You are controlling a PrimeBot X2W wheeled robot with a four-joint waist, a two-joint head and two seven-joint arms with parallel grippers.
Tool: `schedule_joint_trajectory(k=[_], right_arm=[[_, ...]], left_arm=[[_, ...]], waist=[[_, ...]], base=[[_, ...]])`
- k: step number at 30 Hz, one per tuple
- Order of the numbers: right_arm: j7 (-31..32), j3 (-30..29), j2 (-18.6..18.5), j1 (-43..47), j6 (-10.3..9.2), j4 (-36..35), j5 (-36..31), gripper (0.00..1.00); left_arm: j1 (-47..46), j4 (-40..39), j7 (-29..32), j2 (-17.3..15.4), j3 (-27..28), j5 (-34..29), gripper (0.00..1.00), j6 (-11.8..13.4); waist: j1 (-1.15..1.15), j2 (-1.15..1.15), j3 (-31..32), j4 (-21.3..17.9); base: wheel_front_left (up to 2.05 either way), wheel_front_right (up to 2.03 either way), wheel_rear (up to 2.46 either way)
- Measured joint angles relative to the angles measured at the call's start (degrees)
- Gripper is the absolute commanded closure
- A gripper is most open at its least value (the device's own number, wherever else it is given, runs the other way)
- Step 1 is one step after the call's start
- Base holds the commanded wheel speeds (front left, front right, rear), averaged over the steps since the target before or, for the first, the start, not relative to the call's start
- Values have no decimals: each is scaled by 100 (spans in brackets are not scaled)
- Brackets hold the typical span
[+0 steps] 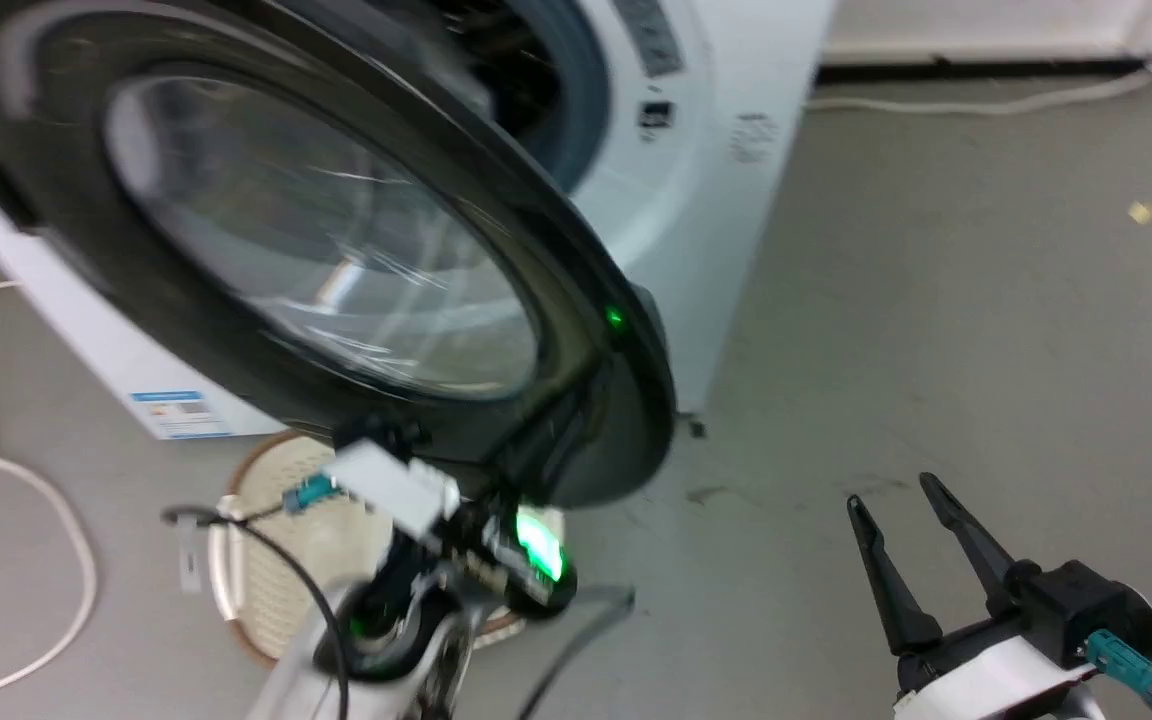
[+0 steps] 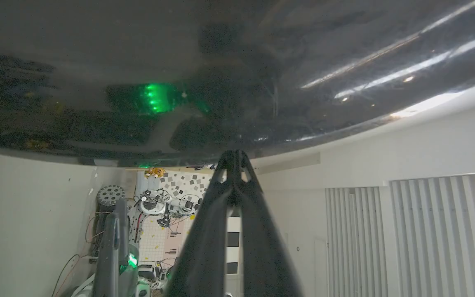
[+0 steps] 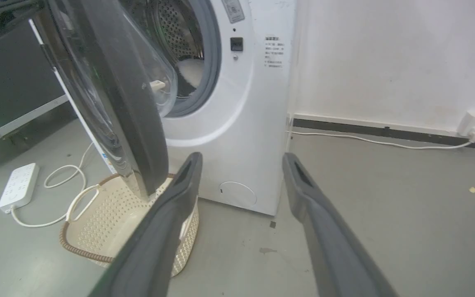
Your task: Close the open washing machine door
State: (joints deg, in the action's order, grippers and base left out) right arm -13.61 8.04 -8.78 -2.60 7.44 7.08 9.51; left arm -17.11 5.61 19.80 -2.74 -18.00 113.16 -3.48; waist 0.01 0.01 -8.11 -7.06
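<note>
Just beneath washing machine door [image 1: 316, 260]: basket [image 3: 114, 214]

Basket [image 3: 109, 225] sits on floor [image 3: 386, 206] beneath the washing machine door [image 3: 134, 123].

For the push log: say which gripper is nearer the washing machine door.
Left. The left gripper, fingers shut, is at the lower rim of the washing machine door; the right gripper hangs open over the floor, well clear.
</note>
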Motion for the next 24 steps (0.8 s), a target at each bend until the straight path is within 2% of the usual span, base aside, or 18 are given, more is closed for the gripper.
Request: schedule_joint_trajectory(k=[6, 12, 15, 18, 19, 20, 21, 24], right_arm=[[-53, 68, 21, -34, 0, 100, 8, 0], [-76, 58, 43, -42, 0, 166, 7, 0], [-89, 48, 52, -41, 0, 176, 7, 0], [-92, 32, 51, -17, 0, 159, 7, 0], [-101, 13, 51, 1, 0, 147, 7, 0], [-111, -11, 52, 18, 0, 132, 7, 0], [-112, -37, 48, 41, 0, 105, 5, 0], [-112, -93, 38, 154, 0, -18, 4, 0]], left_arm=[[-1011, 943, -909, -2, -297, 353, 100, -256], [-1321, 1425, -1283, 3, -522, 604, 100, -360], [-1266, 1276, -1326, -1, -433, 380, 100, -370], [-947, 890, -1271, -88, -352, -180, 100, -374], [-790, 715, -1277, -155, -327, -367, 72, -374], [-618, 536, -1290, -247, -327, -636, 31, -374], [-459, 366, -1330, -387, -358, -967, 0, -374], [-27, -170, -1705, -926, -458, -2160, 0, -374]], waist=[[0, 0, -236, -424], [-1, 0, -219, -401], [-1, 0, -90, -203], [-1, 0, 53, -82], [-1, 0, 101, -35], [-1, 0, 155, 13], [-2, 0, 209, 61], [-2, 0, 370, 227]], base=[[0, 0, 0], [0, 0, 0], [0, 0, 0], [0, 0, 0], [0, 0, 0], [0, 0, 0], [0, 0, 0], [0, 0, 0]])
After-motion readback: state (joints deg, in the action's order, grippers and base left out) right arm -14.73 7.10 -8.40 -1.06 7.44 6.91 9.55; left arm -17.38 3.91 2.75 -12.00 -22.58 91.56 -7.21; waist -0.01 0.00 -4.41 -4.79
